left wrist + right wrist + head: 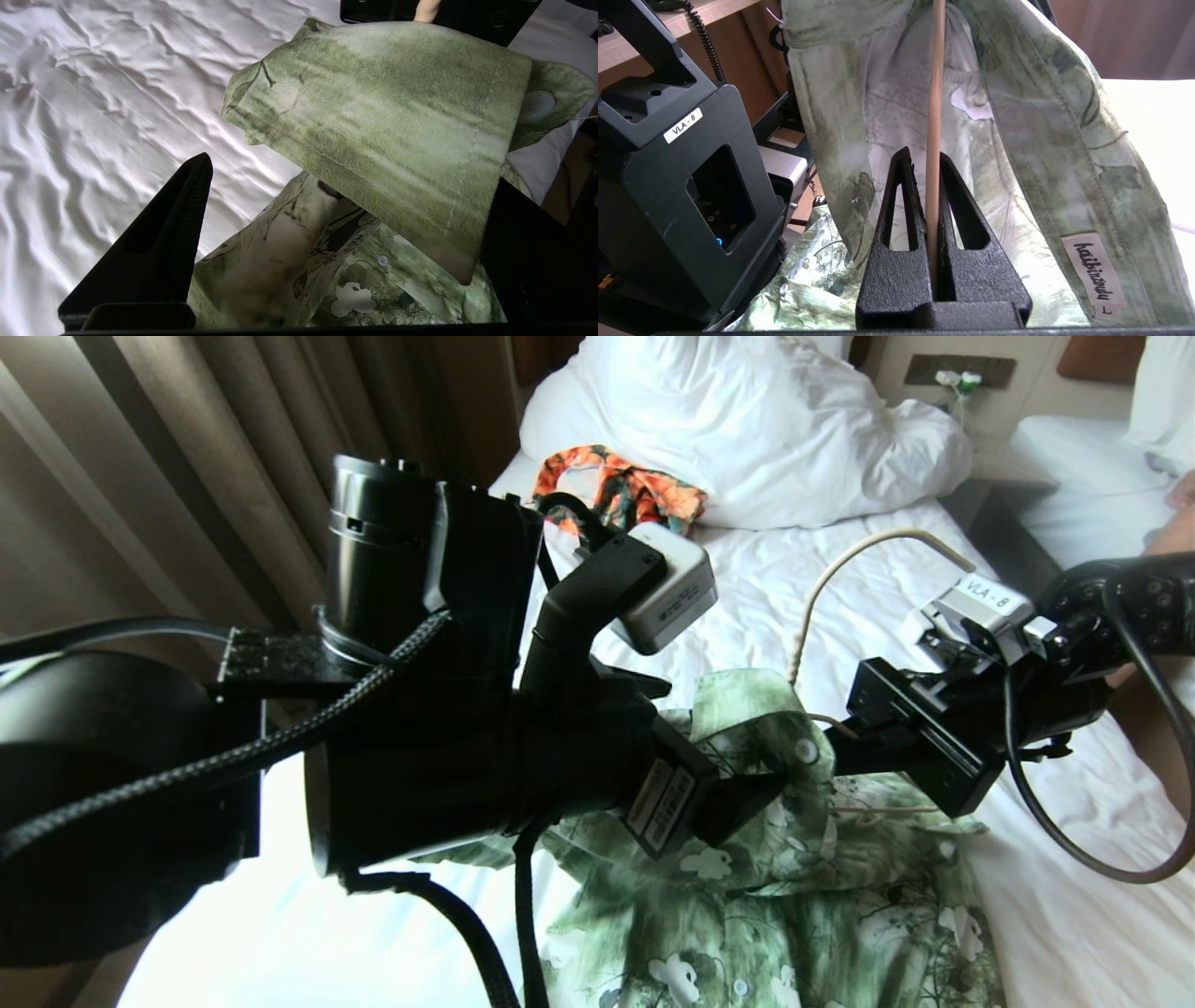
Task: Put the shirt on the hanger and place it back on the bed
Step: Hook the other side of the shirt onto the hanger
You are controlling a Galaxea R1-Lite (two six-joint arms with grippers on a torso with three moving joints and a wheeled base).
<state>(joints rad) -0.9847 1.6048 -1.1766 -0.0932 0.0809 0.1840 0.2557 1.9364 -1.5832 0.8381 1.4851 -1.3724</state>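
Right tool [931, 205] is clamped on the hanger [934, 93], which sits inside the shirt [794, 896] at the collar; the left tool [327, 261] stands spread at the collar flap. Risk, as I judge it — fabric sliding off the thin wire if the hanger tilts. Below lies the bed [747, 588] with its wrinkled sheet — curtains at the robot's left.

Green-and-white floral shirt [794, 896], cream hanger [840, 569], white bed [747, 579], orange patterned garment [625, 490]
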